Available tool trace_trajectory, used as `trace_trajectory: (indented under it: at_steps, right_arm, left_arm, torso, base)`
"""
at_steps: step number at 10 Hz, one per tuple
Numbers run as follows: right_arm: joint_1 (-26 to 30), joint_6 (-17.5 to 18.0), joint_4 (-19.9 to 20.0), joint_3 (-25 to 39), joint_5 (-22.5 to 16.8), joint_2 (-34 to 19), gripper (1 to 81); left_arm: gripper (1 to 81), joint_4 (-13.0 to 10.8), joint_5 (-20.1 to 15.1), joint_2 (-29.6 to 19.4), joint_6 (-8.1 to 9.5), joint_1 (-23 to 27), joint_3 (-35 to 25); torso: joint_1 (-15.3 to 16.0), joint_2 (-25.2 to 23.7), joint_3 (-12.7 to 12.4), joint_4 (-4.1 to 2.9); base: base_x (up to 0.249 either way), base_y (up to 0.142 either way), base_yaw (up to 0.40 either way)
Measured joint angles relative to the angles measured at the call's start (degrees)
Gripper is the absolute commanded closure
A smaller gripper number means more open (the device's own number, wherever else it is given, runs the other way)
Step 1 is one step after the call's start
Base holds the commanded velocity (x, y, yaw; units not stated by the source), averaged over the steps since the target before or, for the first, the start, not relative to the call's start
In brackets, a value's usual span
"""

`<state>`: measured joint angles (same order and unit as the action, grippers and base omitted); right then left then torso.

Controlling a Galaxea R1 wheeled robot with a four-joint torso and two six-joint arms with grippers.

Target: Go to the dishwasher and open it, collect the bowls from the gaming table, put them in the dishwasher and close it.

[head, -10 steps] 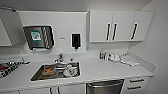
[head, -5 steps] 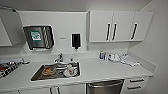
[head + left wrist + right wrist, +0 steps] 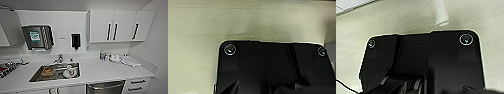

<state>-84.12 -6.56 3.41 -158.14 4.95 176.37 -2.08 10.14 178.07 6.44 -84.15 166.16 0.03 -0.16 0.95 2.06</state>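
The head view looks down on a white counter (image 3: 100,70) with a steel sink (image 3: 56,72) set into it. The sink holds dishes: a brownish round dish (image 3: 47,72) and a white cup or bowl (image 3: 68,72), touching other ware too blurred to name. The dishwasher (image 3: 105,87) sits under the counter, its grey steel front closed, beside drawers with black handles (image 3: 137,84). On the counter near the wall stand small bottles (image 3: 103,56) and a crumpled cloth (image 3: 130,60). White wall cabinets (image 3: 117,26) hang above. In the wrist views each arm's dark plate hangs over pale floor; whether either hand is apart or together cannot be told, so nothing can be placed relative to it.
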Motion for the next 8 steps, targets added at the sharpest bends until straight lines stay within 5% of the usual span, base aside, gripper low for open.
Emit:
trace_trajectory:
  at_steps: [8]
  right_arm:
    - [-0.15, 0.0, 0.0, 0.0, 0.12, 0.0, 1.0]
  left_arm:
    - [1.0, 0.0, 0.11, 0.02, 0.0, -0.13, 0.0]
  torso:
    - [0.0, 0.0, 0.0, 0.0]
  base:
    - [0.079, 0.0, 0.0]
